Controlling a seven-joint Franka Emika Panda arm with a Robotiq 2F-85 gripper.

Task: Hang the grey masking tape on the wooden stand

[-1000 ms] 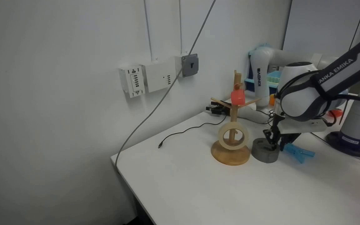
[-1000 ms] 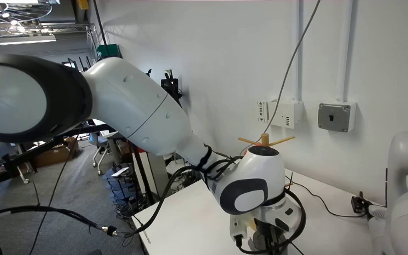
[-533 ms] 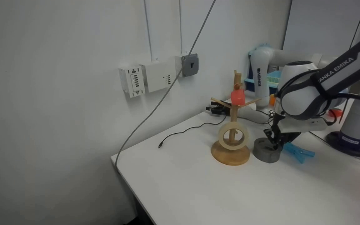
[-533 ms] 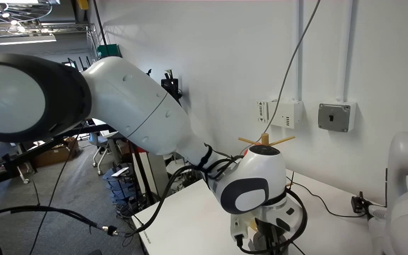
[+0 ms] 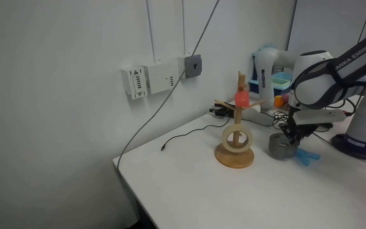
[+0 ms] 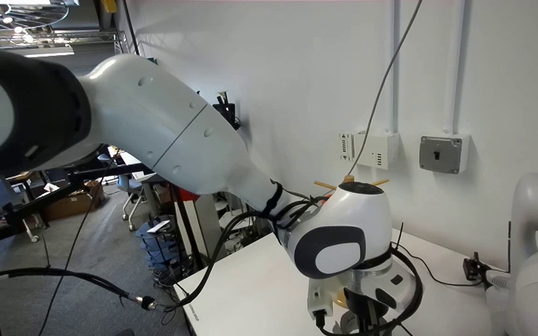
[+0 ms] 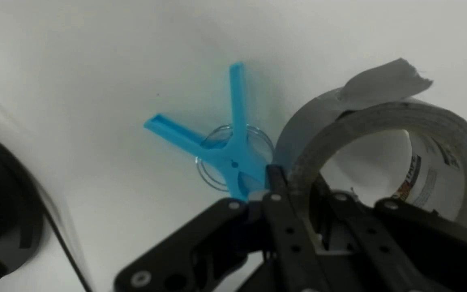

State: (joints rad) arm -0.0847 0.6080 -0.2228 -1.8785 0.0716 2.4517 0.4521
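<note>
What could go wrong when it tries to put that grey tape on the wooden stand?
The gripper pinches just one side of the grey tape, so the roll might tilt or slip. Its loose end could snag on something. The wooden stand carries a cream roll and a red object, so a bump might knock one off.

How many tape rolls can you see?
2: the grey masking tape, held by its wall in the claw, and the cream tape roll, low on the wooden stand. Others may be hidden behind the arm.
</note>
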